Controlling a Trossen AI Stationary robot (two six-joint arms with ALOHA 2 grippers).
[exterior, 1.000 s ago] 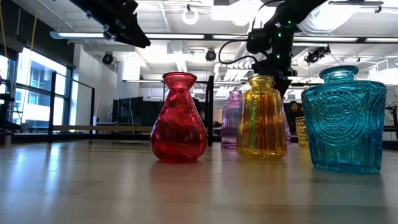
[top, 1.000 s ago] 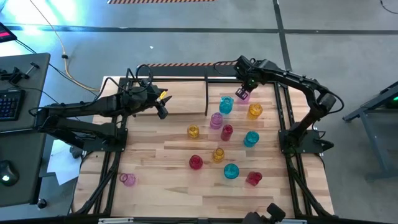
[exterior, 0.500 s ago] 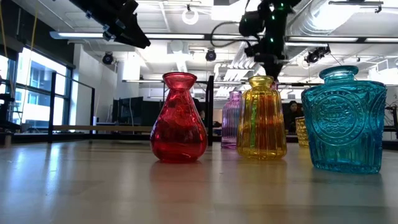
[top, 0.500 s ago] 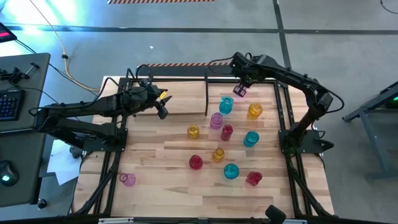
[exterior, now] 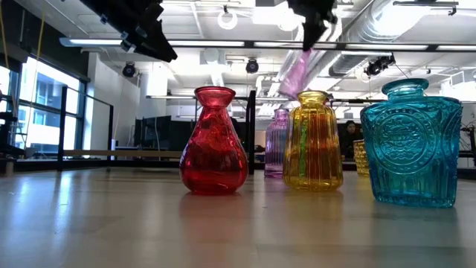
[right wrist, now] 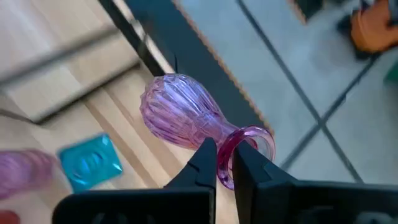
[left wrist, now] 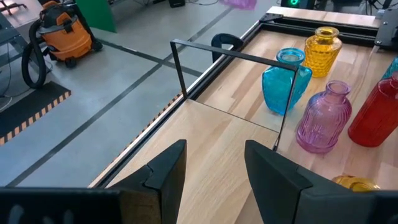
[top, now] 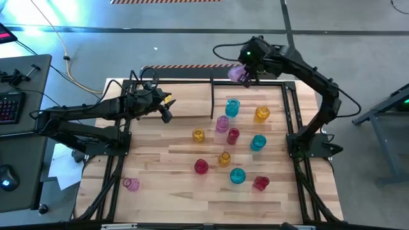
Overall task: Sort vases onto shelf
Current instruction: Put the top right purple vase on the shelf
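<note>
My right gripper (top: 245, 69) is high over the table's far edge and shut on a pink ribbed vase (right wrist: 180, 112), which also shows in the low view as the pink vase (exterior: 296, 74). The shelf (top: 213, 99) of thin black rods stands along the far side. Several cyan, amber, red and pink vases stand upright on their bases on the tabletop, among them a cyan one (top: 232, 107) and an amber one (top: 262, 114). My left gripper (left wrist: 214, 168) hovers open over the far left, touching nothing. My right gripper pinches the pink vase's rim (right wrist: 227, 155) between its two fingers, one finger (right wrist: 245, 163) at the mouth and the other outside by the neck. The fingers slant down from above. The vase is lifted clear and hangs tilted, its body away from the gripper.
In the low view a red vase (exterior: 213, 141), an amber vase (exterior: 312, 141) and a cyan vase (exterior: 413, 145) stand close in front. A lone pink vase (top: 131, 184) stands near the front left. Bare wood lies left of the vase cluster.
My right gripper has risen well above the table and drifted toward the far edge and a little left, tipping as it went. The pink vase came up off the tabletop with it and went from upright to slanted.
</note>
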